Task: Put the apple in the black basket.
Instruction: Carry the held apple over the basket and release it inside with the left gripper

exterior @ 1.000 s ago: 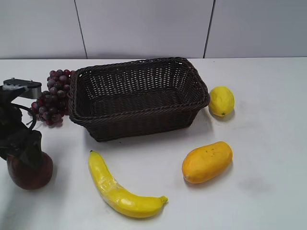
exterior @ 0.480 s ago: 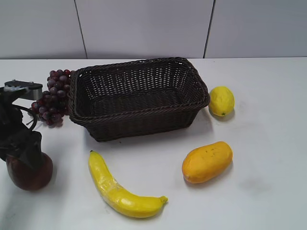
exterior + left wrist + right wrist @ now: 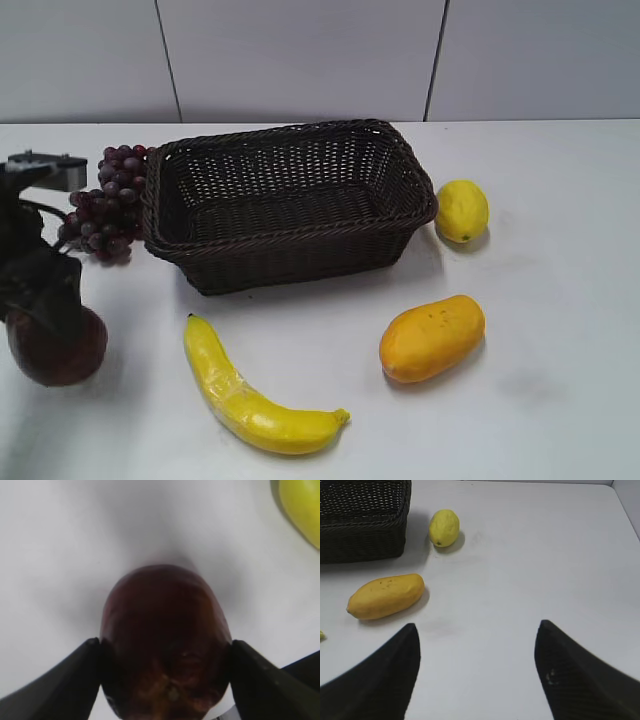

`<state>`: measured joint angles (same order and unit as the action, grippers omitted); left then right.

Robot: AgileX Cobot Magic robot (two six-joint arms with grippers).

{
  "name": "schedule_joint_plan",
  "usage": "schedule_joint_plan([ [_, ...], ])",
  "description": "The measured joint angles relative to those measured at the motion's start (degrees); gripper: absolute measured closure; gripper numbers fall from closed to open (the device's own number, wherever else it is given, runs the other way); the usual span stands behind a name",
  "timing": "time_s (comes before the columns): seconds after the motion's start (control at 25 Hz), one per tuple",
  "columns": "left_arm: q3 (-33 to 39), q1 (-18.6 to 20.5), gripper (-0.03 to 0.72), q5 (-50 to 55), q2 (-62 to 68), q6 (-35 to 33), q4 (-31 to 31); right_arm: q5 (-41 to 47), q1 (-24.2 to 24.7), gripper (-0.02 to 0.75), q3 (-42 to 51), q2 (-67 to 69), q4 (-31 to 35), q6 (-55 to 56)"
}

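the apple [image 3: 165, 645] is clamped between the left gripper [image 3: 165, 665] fingers at the table's left edge; grapes [image 3: 105, 205] sit between it and the black basket [image 3: 285, 200]. the right gripper [image 3: 477, 672] is spread wide, empty.

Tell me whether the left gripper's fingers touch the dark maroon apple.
Touching. In the left wrist view both fingers press the dark maroon glossy apple's sides, no gap.

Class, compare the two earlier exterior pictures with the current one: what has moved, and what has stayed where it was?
The left gripper, shut on the apple, has carried it slightly up and toward the left edge of the exterior view; the arm's top has risen too. The black basket, grapes, banana, mango and lemon have not moved.
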<state>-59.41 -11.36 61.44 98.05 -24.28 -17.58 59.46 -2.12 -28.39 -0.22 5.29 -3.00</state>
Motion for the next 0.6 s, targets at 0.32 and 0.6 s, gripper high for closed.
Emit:
schedule_joint_plan([
  [0.32, -19.6, 0.0, 0.117, 7.7, -0.3, 0.2, 0.5, 0.0, 0.0, 0.200, 0.0, 0.0, 0.0, 0.0],
  [0.6, -37.4, -0.2, 0.117, 8.2, 0.9, 1.8, 0.0, 0.0, 0.0, 0.200, 0.0, 0.0, 0.0, 0.0],
])
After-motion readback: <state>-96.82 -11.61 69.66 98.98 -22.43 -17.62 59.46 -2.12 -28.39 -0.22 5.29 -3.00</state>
